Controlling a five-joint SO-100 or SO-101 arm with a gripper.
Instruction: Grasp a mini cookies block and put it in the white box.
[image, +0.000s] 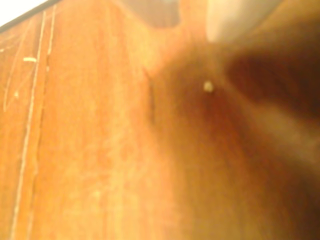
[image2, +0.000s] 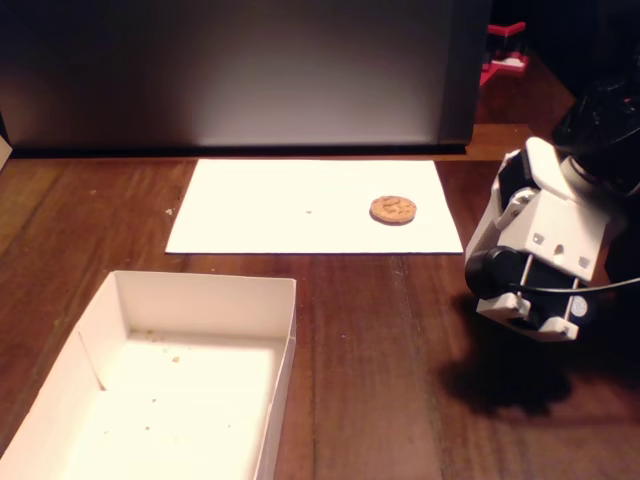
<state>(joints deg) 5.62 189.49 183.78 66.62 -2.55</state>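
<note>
The mini cookies block (image2: 393, 209) is lying on a white paper sheet (image2: 300, 205), beyond the white box (image2: 210, 295); nothing is blocking it; the gripper's jaws are empty, but whether they are open or shut cannot be told

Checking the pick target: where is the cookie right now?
In the fixed view, the cookie lies on the white paper sheet, toward its right end.

Likely home: dark wooden table (image2: 400, 340), dim warm lighting.
</note>
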